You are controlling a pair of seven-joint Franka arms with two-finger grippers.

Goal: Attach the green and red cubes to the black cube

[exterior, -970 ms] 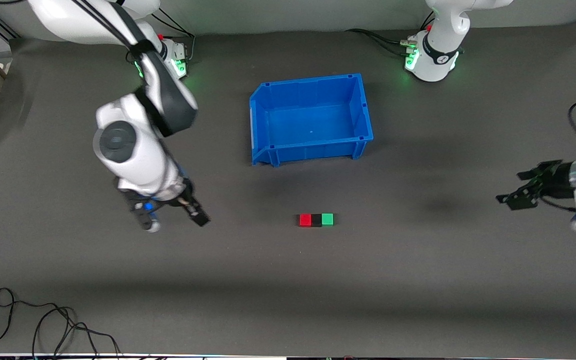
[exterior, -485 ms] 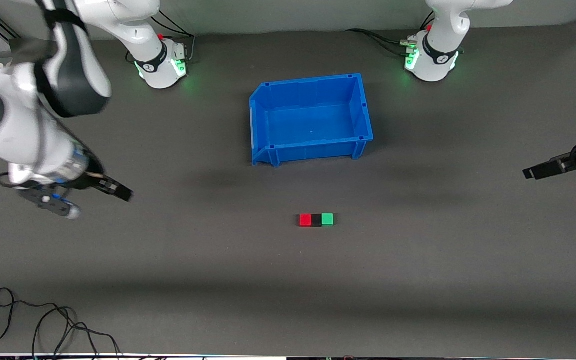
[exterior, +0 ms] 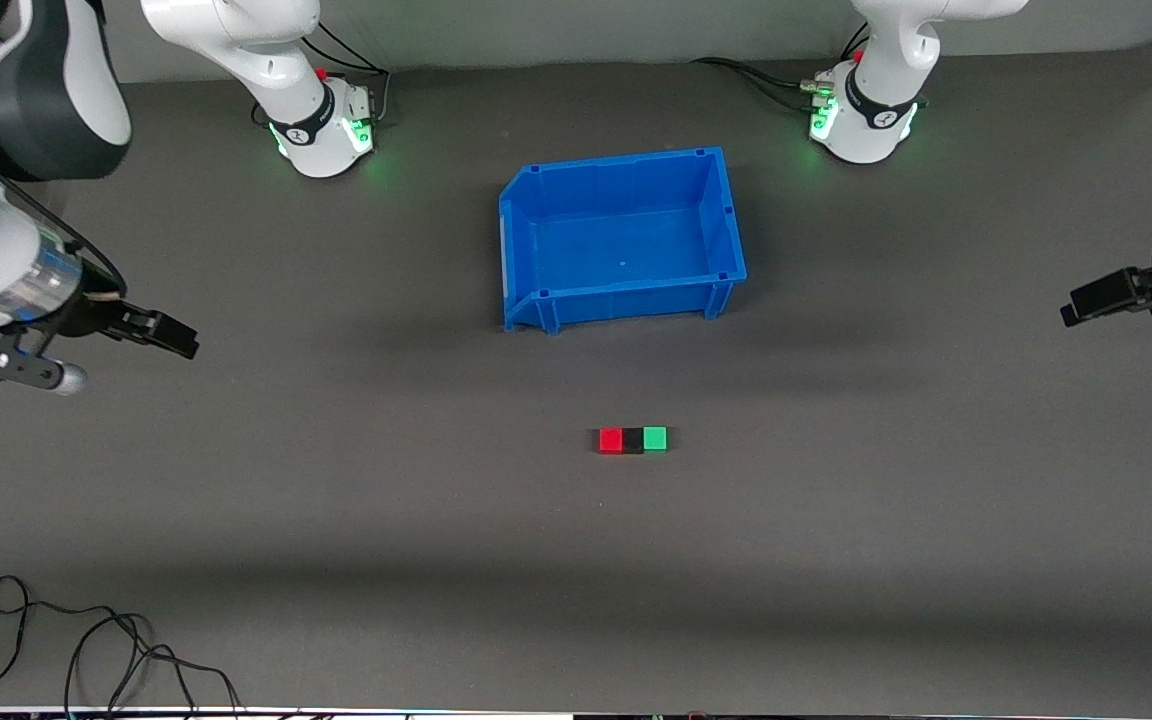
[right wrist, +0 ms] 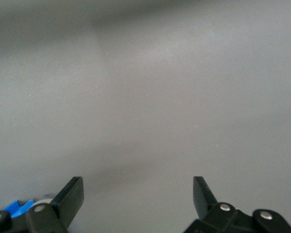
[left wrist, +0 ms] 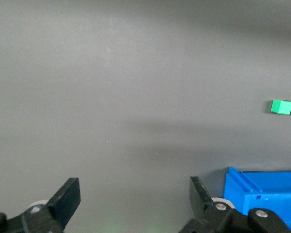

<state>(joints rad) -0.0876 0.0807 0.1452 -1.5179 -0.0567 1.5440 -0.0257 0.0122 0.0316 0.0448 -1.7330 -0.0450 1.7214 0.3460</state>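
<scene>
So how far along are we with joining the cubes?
Looks done: the red cube, black cube and green cube sit touching in one row, nearer the camera than the blue bin. Nothing in hand: left gripper and right gripper are open at the table's ends. Nothing visibly left.
</scene>
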